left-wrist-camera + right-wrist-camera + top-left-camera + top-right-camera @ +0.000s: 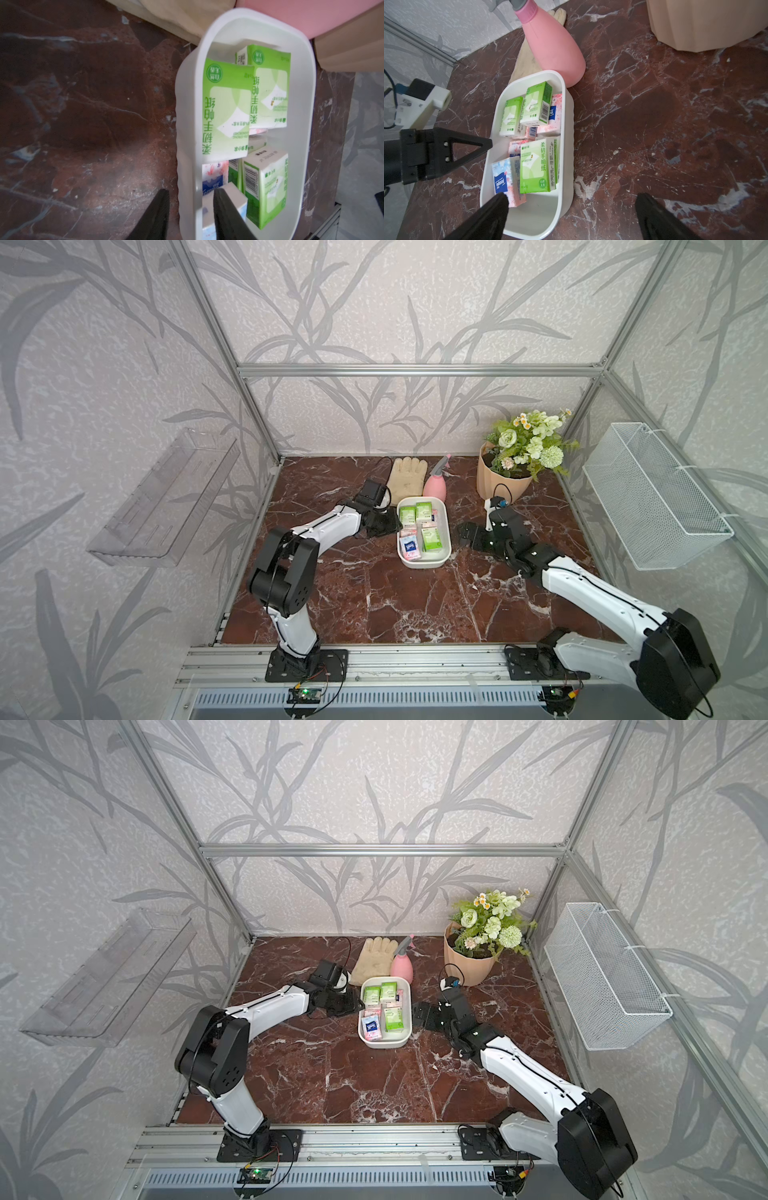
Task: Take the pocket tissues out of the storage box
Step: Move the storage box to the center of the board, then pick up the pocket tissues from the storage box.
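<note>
Low, left end effector (190, 193) astride storage box (305, 116) wall, jaws parted

The surface (374, 593) looks like polished red-brown marble with white veins and is glossy. The storage box (424, 565) is smooth white plastic with a soft sheen. The pocket tissues (535, 166) are wrapped in shiny printed film. The glove (407, 479) looks like matt cream cloth, and the spray bottle (434, 489) is smooth pink plastic. The basket (656, 497) is white wire mesh.
</note>
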